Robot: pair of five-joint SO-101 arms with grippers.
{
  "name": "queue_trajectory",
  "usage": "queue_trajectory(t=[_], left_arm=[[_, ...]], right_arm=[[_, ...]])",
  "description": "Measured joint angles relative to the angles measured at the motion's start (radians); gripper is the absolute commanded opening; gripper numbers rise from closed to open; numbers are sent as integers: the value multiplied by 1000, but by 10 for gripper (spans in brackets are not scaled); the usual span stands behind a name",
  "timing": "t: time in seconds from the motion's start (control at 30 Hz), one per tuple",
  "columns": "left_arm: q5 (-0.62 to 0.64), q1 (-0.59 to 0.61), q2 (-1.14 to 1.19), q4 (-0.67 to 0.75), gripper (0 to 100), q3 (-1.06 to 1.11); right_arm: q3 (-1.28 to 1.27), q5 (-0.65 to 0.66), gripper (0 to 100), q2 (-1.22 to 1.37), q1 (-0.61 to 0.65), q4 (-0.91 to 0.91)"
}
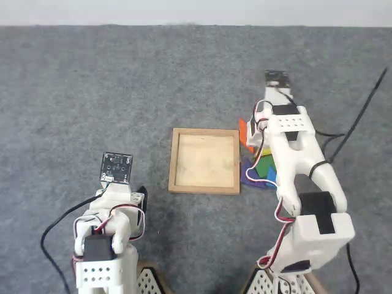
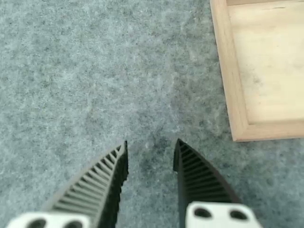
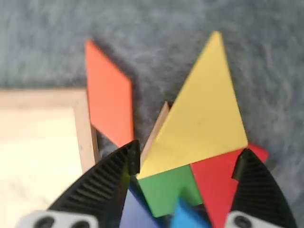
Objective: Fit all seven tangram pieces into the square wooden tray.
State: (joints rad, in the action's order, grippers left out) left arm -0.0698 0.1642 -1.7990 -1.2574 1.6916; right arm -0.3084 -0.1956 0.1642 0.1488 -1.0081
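The square wooden tray point(image 1: 205, 184) lies mid-table, its floor showing bare wood. The tangram pieces are heaped just right of it. An orange parallelogram point(image 3: 109, 102) lies against the tray's rim point(image 3: 84, 128). A yellow triangle point(image 3: 202, 118) overlaps a red piece point(image 3: 213, 183), a green piece point(image 3: 164, 190) and a wood-coloured edge point(image 3: 156, 128). My right gripper point(image 3: 187, 159) hovers open over this heap, its fingers straddling the yellow triangle's base. My left gripper point(image 2: 151, 147) is open above bare carpet, near the tray's corner point(image 2: 237, 128).
Grey carpet covers the whole table. The right arm point(image 1: 294, 153) hides much of the heap in the high view, where orange point(image 1: 242, 131) and green point(image 1: 264, 164) peek out. The left arm point(image 1: 113, 226) sits at the near left. Cables trail at the right.
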Motion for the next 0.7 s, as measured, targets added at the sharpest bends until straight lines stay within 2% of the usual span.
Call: queue_trajectory(t=[0.13,0.3,0.57,0.7], left_arm=[[0,0,0,0,153,0],[0,0,0,0,153,0],[0,0,0,0,153,0],[0,0,0,0,153,0]], right_arm=[[37,-198,303,69,-6,0],[57,-239,303,107,-46,-11],[87,-238,303,114,-51,-41],[129,-52,305,129,-78,-43]])
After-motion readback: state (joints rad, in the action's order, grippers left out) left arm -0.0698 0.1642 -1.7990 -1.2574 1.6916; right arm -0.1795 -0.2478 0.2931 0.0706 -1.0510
